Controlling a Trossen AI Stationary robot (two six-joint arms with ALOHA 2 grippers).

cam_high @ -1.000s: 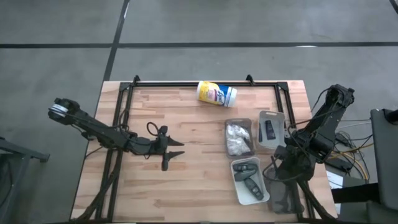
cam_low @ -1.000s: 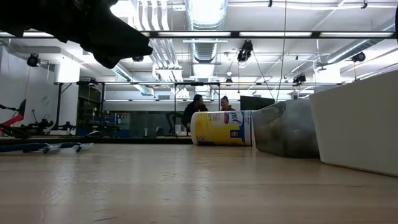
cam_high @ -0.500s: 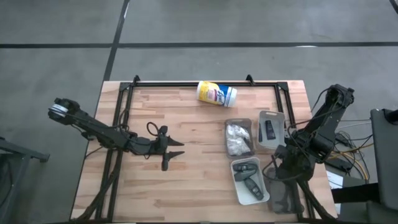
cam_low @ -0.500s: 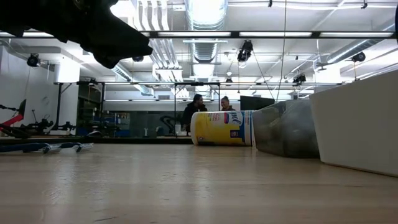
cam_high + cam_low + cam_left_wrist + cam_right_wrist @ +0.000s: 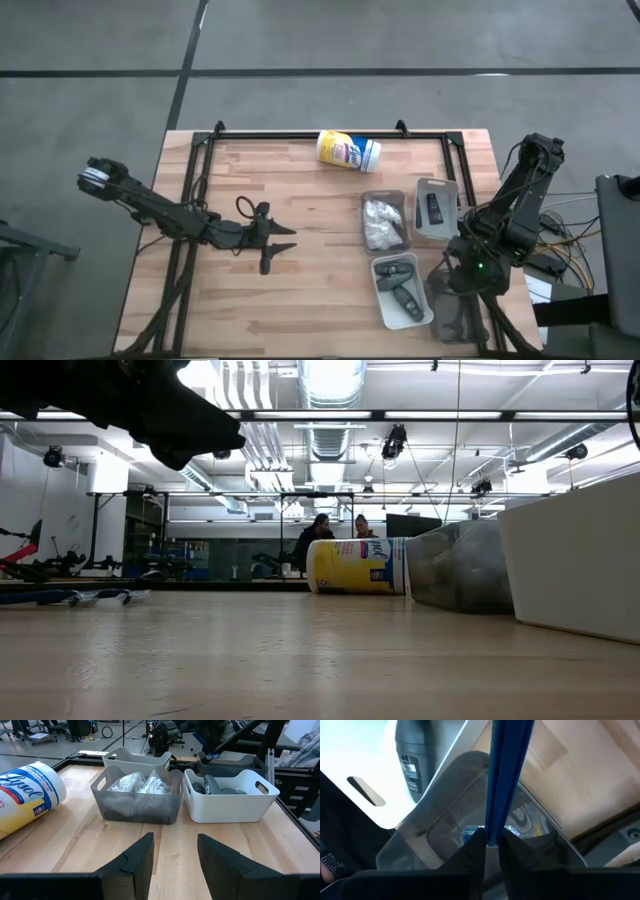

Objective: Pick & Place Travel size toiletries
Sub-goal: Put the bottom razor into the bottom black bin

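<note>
My right gripper (image 5: 491, 840) is shut on a slim blue stick (image 5: 500, 775) at the table's right edge (image 5: 450, 272), over a clear tray (image 5: 470, 795). Beside it, a white bin (image 5: 402, 291) holds dark grey tubes (image 5: 410, 755). A grey bin (image 5: 137, 805) holds white crinkly packets (image 5: 380, 218). My left gripper (image 5: 175, 855) stands open above the table's middle left (image 5: 280, 243), facing the bins, with nothing between its fingers. My right gripper pinches the blue stick's near end (image 5: 493, 827) between its two fingers. The fingers slant steeply down, and the stick runs on along them, past their tips. It is above the clear tray; its far end lies outside the frame.
A yellow-and-white canister (image 5: 348, 151) lies on its side near the far edge. A black frame (image 5: 210, 140) runs along the table's far edge and its sides. Bare wood (image 5: 320, 300) lies between my left gripper and the bins.
My right arm has shifted a little toward the table's right edge over the bins. My left arm has kept still.
</note>
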